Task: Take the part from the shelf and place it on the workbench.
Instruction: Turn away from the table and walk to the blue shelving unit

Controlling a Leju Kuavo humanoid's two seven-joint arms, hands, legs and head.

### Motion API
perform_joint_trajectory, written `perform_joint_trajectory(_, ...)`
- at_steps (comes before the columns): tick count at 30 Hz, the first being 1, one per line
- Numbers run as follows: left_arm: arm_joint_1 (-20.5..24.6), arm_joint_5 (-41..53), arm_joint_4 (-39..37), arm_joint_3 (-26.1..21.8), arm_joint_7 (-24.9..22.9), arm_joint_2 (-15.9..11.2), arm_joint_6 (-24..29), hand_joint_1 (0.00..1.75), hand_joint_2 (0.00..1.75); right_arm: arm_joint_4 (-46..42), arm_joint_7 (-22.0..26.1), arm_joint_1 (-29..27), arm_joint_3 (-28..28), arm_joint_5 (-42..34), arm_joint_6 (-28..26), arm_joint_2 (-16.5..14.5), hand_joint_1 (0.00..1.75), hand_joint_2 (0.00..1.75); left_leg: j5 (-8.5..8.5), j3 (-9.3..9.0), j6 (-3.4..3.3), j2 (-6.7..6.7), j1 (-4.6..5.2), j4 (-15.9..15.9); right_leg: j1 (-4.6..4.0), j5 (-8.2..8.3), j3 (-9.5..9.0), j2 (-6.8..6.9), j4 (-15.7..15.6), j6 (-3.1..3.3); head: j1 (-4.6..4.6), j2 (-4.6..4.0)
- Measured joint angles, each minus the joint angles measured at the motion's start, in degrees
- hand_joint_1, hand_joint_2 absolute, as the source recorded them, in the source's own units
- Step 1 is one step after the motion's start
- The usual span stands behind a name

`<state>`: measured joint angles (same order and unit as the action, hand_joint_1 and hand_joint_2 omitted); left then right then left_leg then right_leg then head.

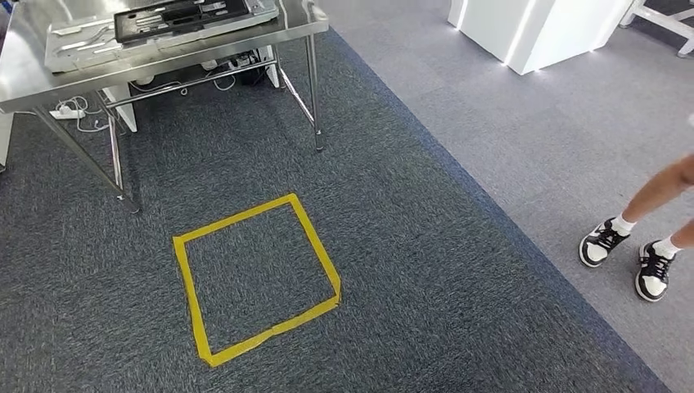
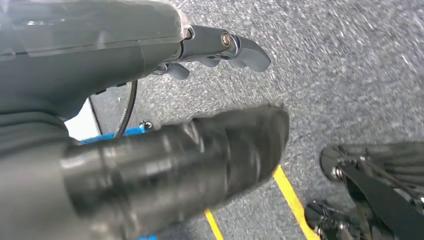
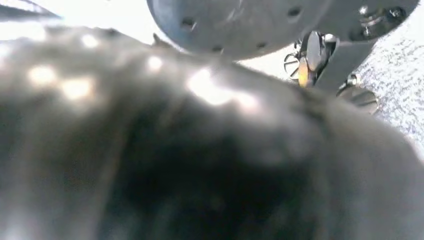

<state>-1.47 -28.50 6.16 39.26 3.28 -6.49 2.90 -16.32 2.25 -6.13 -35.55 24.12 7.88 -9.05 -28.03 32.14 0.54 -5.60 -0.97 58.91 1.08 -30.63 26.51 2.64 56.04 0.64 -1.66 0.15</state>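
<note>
Left hand (image 2: pixel 125 55): it hung over the carpet, and nothing was held. The fingers (image 2: pixel 240 47) were set apart from the thick thumb (image 2: pixel 215 145), and bare floor was seen in the gap between them.
Right hand: its state could not be told. A blurred dark mass (image 3: pixel 200 165) was seen close against the lens, and it could not be said whether this was the hand itself or something gripped in it.
Part: it could not be picked out with certainty. No shelf was seen, and the part was not in the left hand.
Floor mark: a yellow tape square (image 1: pixel 192 303) lay on the dark carpet just ahead of the robot, between it and the steel table (image 1: pixel 24 86).
Table: it was judged to be the workbench. A grey tray (image 1: pixel 82 49) rested on it, with a dark flat frame (image 1: pixel 180 18) lying in the tray.
Person: two legs in black-and-white shoes (image 1: pixel 604 241) were seen well apart from the table, on the robot's right.
Step in hand: walking was judged to be under way, with the table well out of arm's reach.
How to do it well: the feet should be brought squarely into the taped square, facing the table. The arms should be kept low and steady until the stance is settled, and a wide berth should be given to the person.
</note>
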Motion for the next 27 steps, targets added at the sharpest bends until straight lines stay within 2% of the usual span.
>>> perform_joint_trajectory(2, -0.2, -0.2, 0.0, 0.4, -0.1, 0.1, 0.0, 0.00, 1.75, -5.1, -3.8, -2.3, -0.7, 1.2, 3.9, -0.7, 0.00, 0.00, -4.25, 2.16, 0.38, 3.65, -0.25, 5.7, -0.06, 0.65, 0.56, -0.82, -0.2, 0.93, 0.00, -0.01)
perform_joint_trajectory(3, -0.3, -0.2, 0.0, 0.5, -0.2, 0.2, 0.0, 0.00, 1.75, -7.8, -5.5, -3.4, -1.1, 1.7, 5.5, -1.2, 0.00, 0.00, -6.45, 3.58, 0.42, 4.60, -0.26, 9.7, -0.23, 0.87, 0.93, -1.34, -0.1, 1.18, 0.00, -0.01)
perform_joint_trajectory(4, -0.5, -0.2, 0.0, 0.7, -0.3, 0.2, 0.0, 0.00, 1.75, -10.3, -6.7, -4.4, -1.6, 2.1, 6.6, -1.7, 0.00, 0.00, -7.76, 4.63, 0.42, 4.97, -0.25, 12.9, -0.41, 1.06, 1.28, -2.00, 0.0, 1.31, 0.00, -0.01)
perform_joint_trajectory(5, -0.6, -0.2, 0.0, 0.7, -0.4, 0.2, 0.0, 0.00, 1.75, -12.4, -7.4, -5.3, -2.0, 2.5, 7.3, -2.2, 0.00, 0.00, -7.92, 4.89, 0.36, 5.11, -0.25, 14.4, -0.57, 1.21, 1.60, -2.76, 0.2, 1.38, 0.01, -0.01)
perform_joint_trajectory(6, -0.8, -0.2, 0.0, 0.8, -0.4, 0.3, 0.0, 0.00, 1.75, -14.2, -7.9, -6.1, -2.4, 2.8, 7.7, -2.7, 0.00, 0.00, -6.90, 4.10, 0.24, 5.19, -0.24, 13.7, -0.66, 1.29, 1.88, -3.57, 0.5, 1.39, 0.01, 0.00)
perform_joint_trajectory(7, -0.9, -0.2, 0.0, 0.8, -0.4, 0.3, 0.0, 0.00, 1.75, -15.8, -8.2, -6.8, -2.9, 3.1, 8.0, -3.2, 0.00, 0.00, -5.10, 2.36, 0.05, 5.48, -0.24, 10.9, -0.72, 1.32, 2.12, -4.41, 0.8, 1.36, 0.00, 0.00)
perform_joint_trajectory(9, -1.1, -0.2, -0.1, 0.8, -0.4, 0.3, 0.0, 0.00, 1.75, -18.4, -8.5, -7.6, -3.5, 3.4, 8.3, -3.9, 0.00, 0.00, -2.21, -1.98, -0.43, 7.38, -0.23, 3.1, -0.74, 1.30, 2.64, -5.90, 1.5, 1.15, 0.00, 0.00)
perform_joint_trajectory(11, -1.0, -0.2, -0.2, 0.9, -0.4, 0.3, 0.0, 0.00, 1.75, -20.2, -8.7, -7.9, -3.9, 3.5, 8.5, -4.4, 0.00, 0.00, -1.69, -4.08, -0.78, 8.81, -0.15, -1.0, -0.75, 1.46, 3.21, -7.16, 2.0, 0.59, 0.01, 0.00)
perform_joint_trajectory(13, -0.6, -0.1, -0.2, 1.0, -0.3, 0.3, 0.1, 0.00, 1.75, -21.5, -8.8, -8.1, -4.2, 3.8, 8.7, -4.8, 0.00, 0.00, -1.74, -4.14, -1.12, 8.16, -0.16, -1.6, -0.77, 1.80, 3.70, -8.12, 2.1, -0.18, 0.01, 0.00)
perform_joint_trajectory(14, -0.4, 0.0, -0.2, 1.2, -0.3, 0.3, 0.1, 0.00, 1.75, -22.0, -8.9, -8.2, -4.5, 4.1, 8.8, -5.0, 0.00, 0.00, -1.60, -4.17, -1.44, 7.51, -0.23, -2.0, -0.76, 1.64, 3.97, -7.71, 2.4, -0.50, 0.03, 0.00)
perform_joint_trajectory(15, -0.3, 0.1, -0.2, 1.4, -0.3, 0.3, 0.2, 0.00, 1.75, -22.5, -9.1, -8.3, -4.9, 4.4, 9.0, -5.2, 0.00, 0.00, -1.36, -4.15, -1.86, 6.85, -0.32, -2.3, -0.79, 0.91, 4.50, -6.72, 3.4, -0.79, 0.04, -0.01)
perform_joint_trajectory(17, -0.3, 0.3, -0.2, 1.8, -0.3, 0.4, 0.2, 0.00, 1.75, -23.4, -9.7, -8.4, -5.7, 5.2, 9.5, -5.5, 0.00, 0.00, -1.04, -3.98, -2.47, 5.35, -0.31, -2.8, -0.76, -2.47, 7.09, -4.13, 8.9, -1.26, 0.05, -0.01)
perform_joint_trajectory(19, -0.5, 0.4, -0.2, 2.2, -0.4, 0.4, 0.2, 0.00, 1.75, -24.2, -10.7, -8.4, -6.7, 6.1, 10.2, -6.1, 0.00, 0.00, -1.02, -3.69, -2.62, 3.82, -0.17, -2.7, -0.57, -5.79, 10.67, -3.24, 16.3, -1.69, 0.04, -0.01)
perform_joint_trajectory(20, -0.5, 0.4, -0.2, 2.3, -0.4, 0.4, 0.2, 0.00, 1.75, -24.6, -11.2, -8.4, -7.4, 6.5, 10.4, -6.4, 0.00, 0.00, -1.05, -3.62, -2.59, 3.11, -0.14, -2.7, -0.44, -6.05, 11.53, -3.11, 18.2, -1.84, 0.04, -0.01)
perform_joint_trajectory(21, -0.5, 0.4, -0.2, 2.4, -0.5, 0.5, 0.3, 0.00, 1.75, -25.1, -11.9, -8.4, -8.3, 6.9, 10.7, -6.9, 0.00, 0.00, -1.08, -3.60, -2.54, 2.48, -0.13, -2.6, -0.32, -5.18, 11.26, -2.93, 17.9, -1.94, 0.04, -0.01)
perform_joint_trajectory(22, -0.5, 0.3, -0.2, 2.5, -0.6, 0.5, 0.3, 0.00, 1.75, -25.5, -12.5, -8.4, -9.3, 7.2, 10.9, -7.3, 0.00, 0.00, -1.15, -3.62, -2.43, 2.05, -0.14, -2.5, -0.20, -3.41, 9.80, -2.62, 15.2, -1.96, 0.04, -0.01)
perform_joint_trajectory(24, -0.4, 0.2, -0.2, 2.7, -0.7, 0.7, 0.4, 0.00, 1.75, -26.4, -13.5, -8.3, -11.2, 7.7, 11.3, -8.1, 0.00, 0.00, -1.41, -3.70, -2.02, 1.51, -0.04, -2.2, -0.20, 0.00, 5.44, -1.61, 7.1, -1.72, 0.04, -0.01)
perform_joint_trajectory(25, -0.2, 0.0, -0.2, 2.8, -0.8, 0.7, 0.4, 0.00, 1.75, -26.8, -13.9, -8.3, -12.1, 7.9, 11.5, -8.5, 0.00, 0.00, -1.52, -3.73, -1.72, 1.35, 0.06, -2.0, -0.30, 0.87, 3.98, -1.32, 4.2, -1.43, 0.03, 0.00)
perform_joint_trajectory(26, -0.1, -0.1, -0.2, 2.8, -0.8, 0.7, 0.4, 0.00, 1.75, -27.0, -14.1, -8.2, -12.9, 8.3, 11.7, -8.9, 0.00, 0.00, -1.58, -3.76, -1.41, 1.20, 0.17, -1.9, -0.44, 1.13, 3.30, -1.18, 2.6, -1.12, 0.02, 0.00)
perform_joint_trajectory(27, 0.0, -0.2, -0.2, 2.9, -0.8, 0.8, 0.4, 0.00, 1.75, -27.2, -14.3, -8.2, -13.6, 8.6, 11.8, -9.2, 0.00, 0.00, -1.56, -3.79, -1.07, 1.06, 0.26, -1.9, -0.63, 1.03, 3.34, -1.29, 2.4, -0.80, 0.01, 0.00)
